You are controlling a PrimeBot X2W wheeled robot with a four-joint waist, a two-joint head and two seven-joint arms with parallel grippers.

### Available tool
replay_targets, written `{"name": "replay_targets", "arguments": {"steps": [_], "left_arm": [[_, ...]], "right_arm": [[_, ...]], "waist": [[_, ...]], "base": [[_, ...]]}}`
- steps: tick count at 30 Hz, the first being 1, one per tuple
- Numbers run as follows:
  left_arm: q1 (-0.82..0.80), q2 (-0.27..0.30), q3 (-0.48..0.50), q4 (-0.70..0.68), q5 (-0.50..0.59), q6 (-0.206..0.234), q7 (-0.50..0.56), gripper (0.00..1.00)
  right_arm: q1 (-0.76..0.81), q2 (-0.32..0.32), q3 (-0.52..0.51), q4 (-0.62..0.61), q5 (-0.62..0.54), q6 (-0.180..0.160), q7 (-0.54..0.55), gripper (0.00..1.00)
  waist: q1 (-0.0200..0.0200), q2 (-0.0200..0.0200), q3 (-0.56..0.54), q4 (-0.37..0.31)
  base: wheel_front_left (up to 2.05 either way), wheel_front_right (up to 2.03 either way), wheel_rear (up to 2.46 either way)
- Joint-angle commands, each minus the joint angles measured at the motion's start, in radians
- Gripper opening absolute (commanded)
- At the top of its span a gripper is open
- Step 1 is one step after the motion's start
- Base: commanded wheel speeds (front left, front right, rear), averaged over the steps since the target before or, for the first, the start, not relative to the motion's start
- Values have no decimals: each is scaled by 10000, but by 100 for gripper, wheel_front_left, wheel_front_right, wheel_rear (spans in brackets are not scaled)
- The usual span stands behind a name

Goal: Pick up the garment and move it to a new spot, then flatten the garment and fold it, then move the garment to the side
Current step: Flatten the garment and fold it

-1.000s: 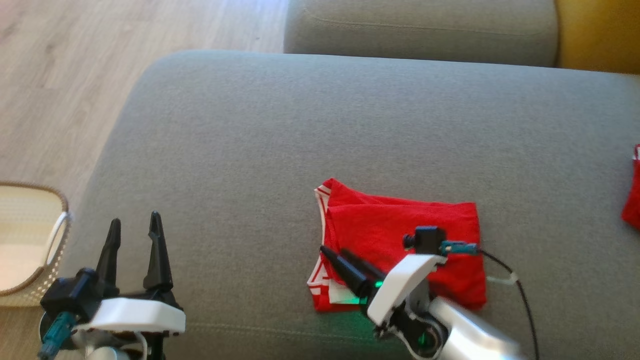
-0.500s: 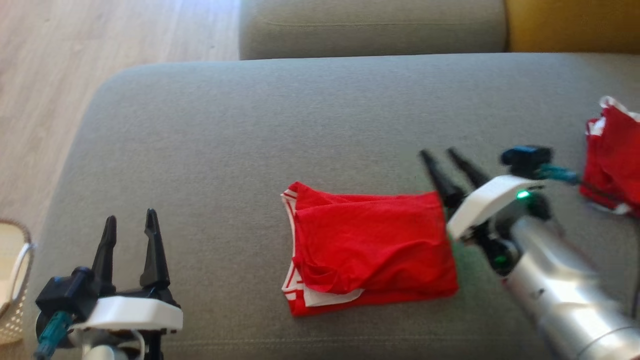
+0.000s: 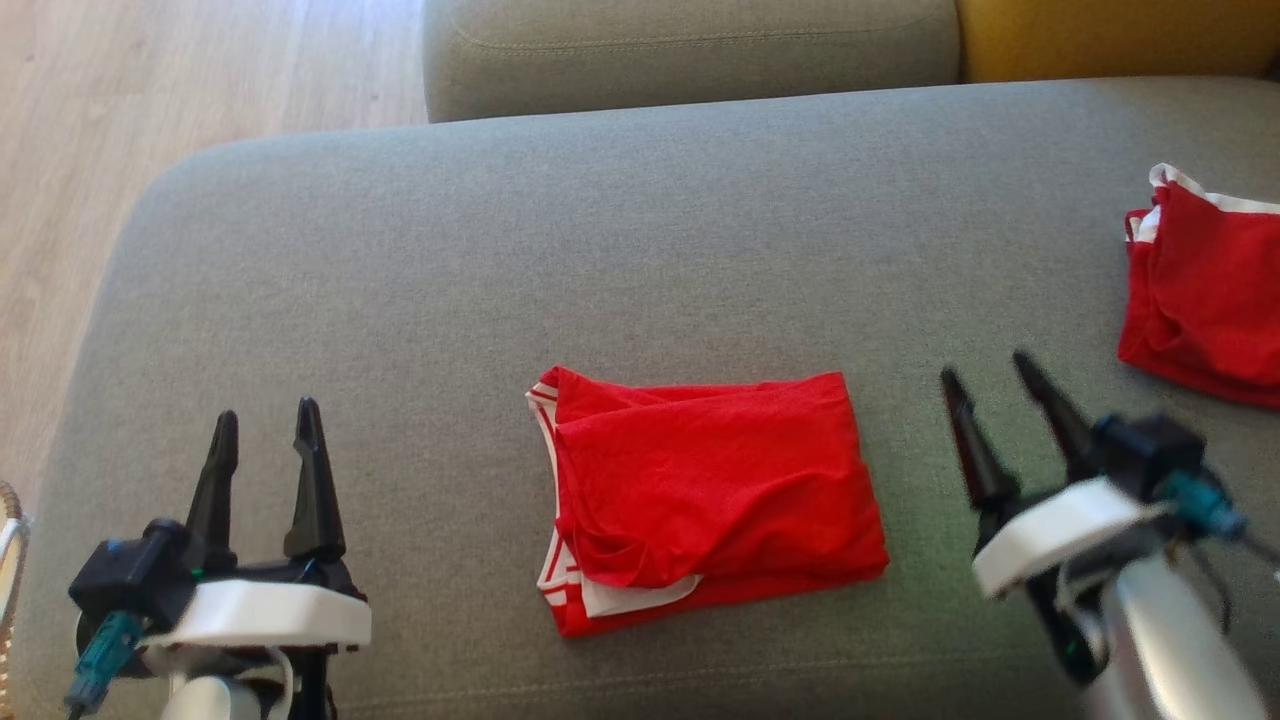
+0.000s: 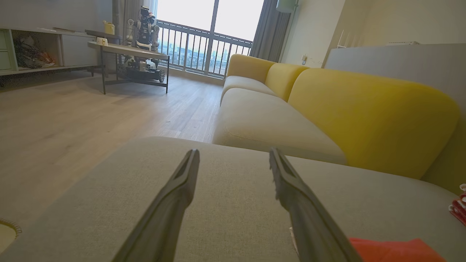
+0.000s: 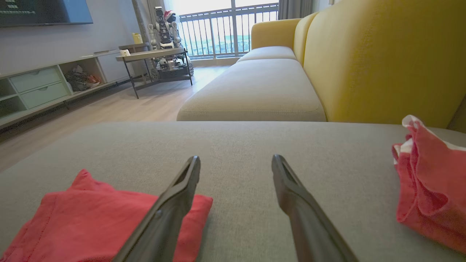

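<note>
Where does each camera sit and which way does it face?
Head view: on the robot's head, looking down at the grey cushion with the folded red garment; left gripper lower left, right gripper lower right, both open.
Left wrist view: on the left wrist, facing low across the cushion toward the yellow sofa and balcony railing; its two fingers show.
Right wrist view: on the right wrist, facing the same way; its fingers show.
Shared: head and right wrist views both show the second red garment.
</note>
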State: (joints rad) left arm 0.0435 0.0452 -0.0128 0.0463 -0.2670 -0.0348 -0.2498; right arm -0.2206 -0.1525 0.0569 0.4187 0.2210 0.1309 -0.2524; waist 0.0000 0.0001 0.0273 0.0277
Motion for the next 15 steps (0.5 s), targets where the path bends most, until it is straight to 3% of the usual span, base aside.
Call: {"name": "replay_targets", "arguments": {"steps": [1, 6, 15], "left_arm": [[-526, 51, 324, -400, -12, 17, -120, 100], [-488, 51, 297, -515, 7, 39, -120, 100], [-384, 51, 69, -475, 15, 108, -120, 100]], "right_arm": [[-220, 150, 58, -561, -230, -2, -92, 100], [498, 652, -475, -1386, -1101, -2, -92, 100], [784, 933, -814, -1814, -1515, -2, -67, 100]], "waist": [[0, -1, -7, -23], [0, -1, 12, -101], [0, -1, 63, -65]], "base": [[0, 0, 0], [0, 0, 0], [0, 0, 0]]}}
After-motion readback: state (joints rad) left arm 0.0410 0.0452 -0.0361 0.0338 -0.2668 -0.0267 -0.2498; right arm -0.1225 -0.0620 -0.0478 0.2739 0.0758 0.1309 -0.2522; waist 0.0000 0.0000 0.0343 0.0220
